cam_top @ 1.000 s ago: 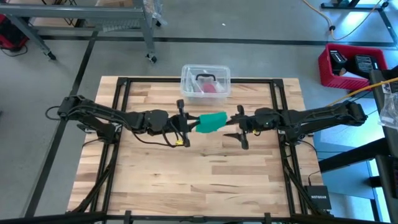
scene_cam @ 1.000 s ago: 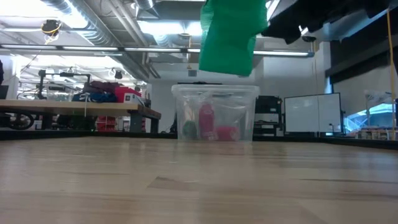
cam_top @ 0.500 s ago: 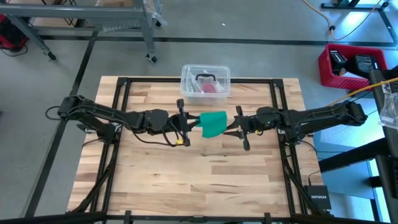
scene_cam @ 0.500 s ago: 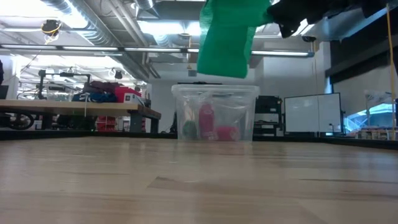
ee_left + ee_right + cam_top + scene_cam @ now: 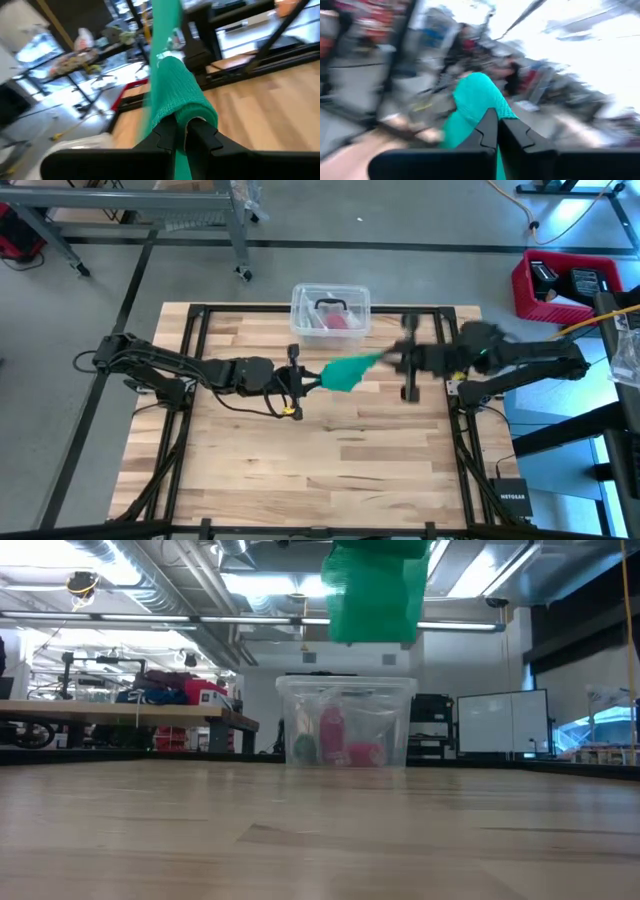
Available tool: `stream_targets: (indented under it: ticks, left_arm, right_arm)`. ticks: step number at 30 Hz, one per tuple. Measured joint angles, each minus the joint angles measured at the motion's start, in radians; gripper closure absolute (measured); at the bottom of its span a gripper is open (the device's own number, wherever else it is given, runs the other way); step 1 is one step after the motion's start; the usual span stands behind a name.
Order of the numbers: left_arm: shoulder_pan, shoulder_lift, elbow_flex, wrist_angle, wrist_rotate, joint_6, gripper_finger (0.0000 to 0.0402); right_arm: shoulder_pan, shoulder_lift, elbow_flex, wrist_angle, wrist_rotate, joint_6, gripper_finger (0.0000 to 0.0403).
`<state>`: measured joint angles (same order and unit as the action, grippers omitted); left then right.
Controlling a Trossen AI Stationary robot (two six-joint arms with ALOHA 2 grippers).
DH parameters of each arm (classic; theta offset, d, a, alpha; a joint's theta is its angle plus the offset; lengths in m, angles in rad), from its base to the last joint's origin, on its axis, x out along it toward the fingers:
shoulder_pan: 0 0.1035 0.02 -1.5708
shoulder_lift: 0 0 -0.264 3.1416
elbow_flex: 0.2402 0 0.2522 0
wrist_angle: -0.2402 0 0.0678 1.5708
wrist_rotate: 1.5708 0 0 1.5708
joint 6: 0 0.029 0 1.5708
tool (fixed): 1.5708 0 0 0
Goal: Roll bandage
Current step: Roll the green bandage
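The teal-green bandage (image 5: 345, 374) hangs in the air above the table's middle, stretched between my two grippers. It runs from a thick wad at my left gripper (image 5: 300, 380) and narrows toward my right gripper (image 5: 392, 360). Both grippers are shut on it. The low view shows the bandage (image 5: 375, 590) high above the wood, touching nothing below. My right arm is blurred. My left gripper pinches the wad end of the bandage (image 5: 176, 112) between its two fingers, coming level from the table's left. Fabric bulges over the fingertips (image 5: 200, 131); the strip leads away toward the other arm, clear of the table. My right gripper pinches the bandage's narrow end (image 5: 479, 102) between its two shut fingers, coming from the table's right, along the strip. That end is lifted clear and the strip is drawn out toward my left gripper.
A clear plastic tub (image 5: 330, 308) stands at the table's far edge, behind the bandage, with a pink-red item (image 5: 365, 753) inside. A red crate (image 5: 560, 280) sits on the floor beyond the right edge. Bare wood lies toward the near edge.
My right gripper has shut on the bandage's free end and pulled straight up, turning as it went. The broad hanging flap has been drawn out into a narrow tapering strip, while the wad end has stayed at my left gripper.
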<state>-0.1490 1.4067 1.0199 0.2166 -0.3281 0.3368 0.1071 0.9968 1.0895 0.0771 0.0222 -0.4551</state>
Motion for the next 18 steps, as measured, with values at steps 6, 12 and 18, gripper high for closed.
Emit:
stream_targets:
  ticks: [6,12,18]
  left_arm:
    - [-0.029,0.000,0.000,-0.018,0.145,-0.038,0.0385]
    - [-0.084,0.000,0.012,0.007,0.236,-0.049,0.0385]
    - [-0.121,-0.041,0.056,-0.028,0.247,-0.076,0.0385]
  right_arm:
    - [-0.152,0.023,0.143,-0.095,0.136,-0.103,0.0397]
    - [-0.328,0.045,0.132,-0.211,0.154,-0.031,0.0399]
    - [-0.438,0.100,0.112,-0.417,0.161,0.121,0.0368]
